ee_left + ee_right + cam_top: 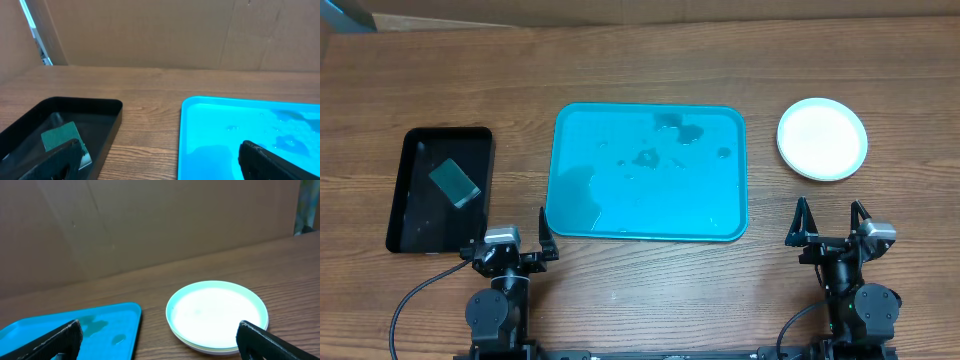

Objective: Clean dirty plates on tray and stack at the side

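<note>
The turquoise tray lies mid-table with only wet patches and small dark spots on it; no plate rests on it. It also shows in the left wrist view as the tray and in the right wrist view as the tray. To its right, on the wood, the plates sit in one stack, a white one with a pale green rim on top, plates. My left gripper stands open at the tray's near left corner. Near the front edge, below the stack, my right gripper is open too. Neither holds anything.
A black rectangular bin sits left of the tray with a green sponge inside, sponge seen close by the left finger. A brown cardboard wall closes off the far side of the table.
</note>
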